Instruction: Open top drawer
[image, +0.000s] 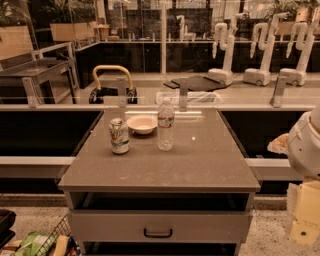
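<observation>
The top drawer (159, 226) shows as a wide grey flat front with a small black centre pull handle (158, 233), low in the view. It sits below a dark recess under the thick grey tabletop (160, 172). Its front looks flush with the cabinet frame. My arm comes in at the right edge as a white rounded housing (306, 145). The pale gripper (303, 220) hangs below it, to the right of the drawer front and apart from the handle.
On the tabletop stand a green-and-white can (119, 136), a white bowl (142, 124) and a clear water bottle (165, 125). A wire basket with packets (45, 244) is at the lower left. Glass railing and parked white robots (260, 50) are behind.
</observation>
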